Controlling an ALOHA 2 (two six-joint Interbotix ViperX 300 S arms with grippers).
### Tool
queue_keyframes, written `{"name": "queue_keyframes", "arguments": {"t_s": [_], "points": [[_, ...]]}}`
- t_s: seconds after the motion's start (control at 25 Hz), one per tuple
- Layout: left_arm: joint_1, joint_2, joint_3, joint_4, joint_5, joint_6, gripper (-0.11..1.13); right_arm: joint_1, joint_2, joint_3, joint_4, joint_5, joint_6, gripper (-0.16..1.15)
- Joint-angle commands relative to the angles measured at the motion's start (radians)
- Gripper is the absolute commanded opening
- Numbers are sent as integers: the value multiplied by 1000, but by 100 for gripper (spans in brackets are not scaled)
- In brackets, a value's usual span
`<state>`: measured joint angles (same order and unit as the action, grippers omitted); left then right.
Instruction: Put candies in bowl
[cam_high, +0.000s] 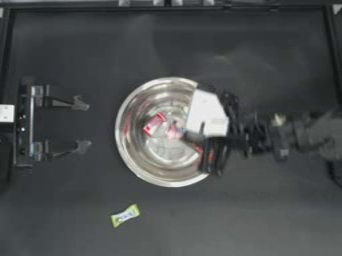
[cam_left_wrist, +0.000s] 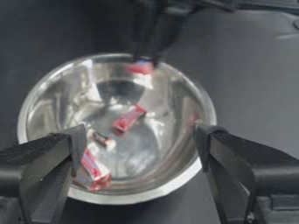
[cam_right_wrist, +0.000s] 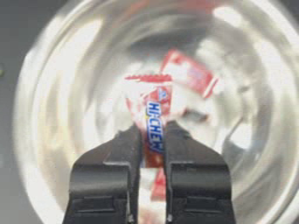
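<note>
Your right gripper (cam_right_wrist: 152, 135) is pinching a red wrapped candy (cam_right_wrist: 153, 124) over the large shiny steel bowl (cam_high: 130, 107); your left gripper (cam_high: 83, 125), jaws spread, is waiting at the left.

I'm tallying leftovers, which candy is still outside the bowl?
The yellow-green candy, alone on the table below the bowl; the red ones are inside it or in the right hand.

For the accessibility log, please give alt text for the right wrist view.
The right gripper is shut on a red candy printed with white and blue letters, held over the shiny steel bowl. Another red candy lies in the bowl beyond it.
</note>
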<state>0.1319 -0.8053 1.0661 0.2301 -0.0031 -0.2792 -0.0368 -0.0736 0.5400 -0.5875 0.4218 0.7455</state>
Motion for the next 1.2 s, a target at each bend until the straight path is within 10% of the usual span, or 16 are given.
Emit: {"name": "queue_keyframes", "arguments": {"t_s": [0.04,0.36,0.64,1.2], "points": [[0,8,-12,-2,-5,-2,102,-71,-15,29,15,-114,-3,39],[2,8,-12,-3,-5,-3,102,-100,63,31,5,-140,-14,44],[0,8,-11,-11,-5,-3,102,-103,69,37,26,-187,-15,110],[0,28,-12,-11,21,0,102,-81,-224,207,64,-265,-11,98]]}}
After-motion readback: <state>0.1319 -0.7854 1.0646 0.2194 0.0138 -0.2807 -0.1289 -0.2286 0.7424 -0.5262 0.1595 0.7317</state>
